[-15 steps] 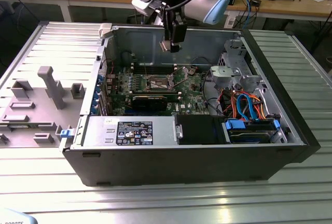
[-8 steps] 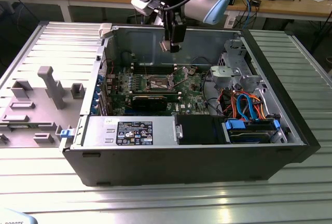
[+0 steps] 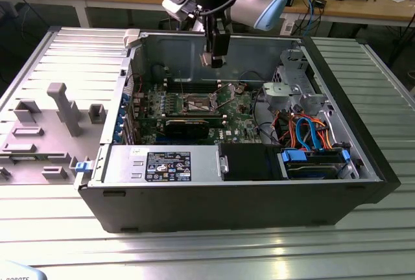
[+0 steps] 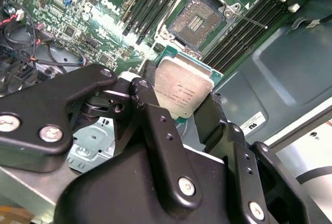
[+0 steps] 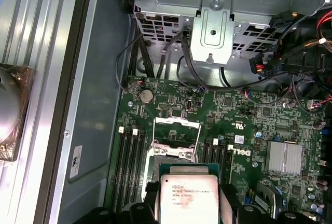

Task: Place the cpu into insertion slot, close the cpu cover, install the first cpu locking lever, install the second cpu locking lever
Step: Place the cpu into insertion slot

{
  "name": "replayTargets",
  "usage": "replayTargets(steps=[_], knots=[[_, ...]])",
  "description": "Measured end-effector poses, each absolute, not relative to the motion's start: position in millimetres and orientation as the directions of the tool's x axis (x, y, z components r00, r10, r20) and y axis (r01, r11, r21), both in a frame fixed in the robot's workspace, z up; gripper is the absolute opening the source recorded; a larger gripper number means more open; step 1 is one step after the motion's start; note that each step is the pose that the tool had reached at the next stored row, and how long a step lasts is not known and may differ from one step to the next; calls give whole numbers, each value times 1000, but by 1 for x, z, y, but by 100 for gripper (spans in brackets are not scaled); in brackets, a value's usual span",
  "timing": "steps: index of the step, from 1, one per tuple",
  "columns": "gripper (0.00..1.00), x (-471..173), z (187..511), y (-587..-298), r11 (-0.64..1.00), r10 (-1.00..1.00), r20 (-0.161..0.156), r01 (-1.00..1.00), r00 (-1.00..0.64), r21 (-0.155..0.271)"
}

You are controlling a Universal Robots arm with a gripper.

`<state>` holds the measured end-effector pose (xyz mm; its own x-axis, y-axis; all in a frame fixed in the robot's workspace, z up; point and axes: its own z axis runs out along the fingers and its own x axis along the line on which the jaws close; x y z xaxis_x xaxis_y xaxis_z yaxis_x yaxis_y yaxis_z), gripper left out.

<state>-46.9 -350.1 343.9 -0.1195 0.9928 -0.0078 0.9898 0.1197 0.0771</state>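
Now | cpu (image 4: 182, 92) clamped in hand (image 4: 177, 98) | above insertion slot (image 4: 197, 23)

Bright overhead room light, w/ soft glare streaks on the ribbed metal bench (image 3: 272, 247); PC case (image 3: 227, 205) interior in mild shadow; the cpu (image 4: 182, 90) top catches a pale sheen.

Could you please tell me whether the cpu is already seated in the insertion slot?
No, in the second wrist view the hand grips the cpu clear of the board, and the insertion slot sits bare.
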Motion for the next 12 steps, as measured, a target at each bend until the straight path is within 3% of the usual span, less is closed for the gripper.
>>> replayTargets(steps=[12], knots=[[54, -47, 344, -350, 100, 995, -8, 992, -100, 77]])
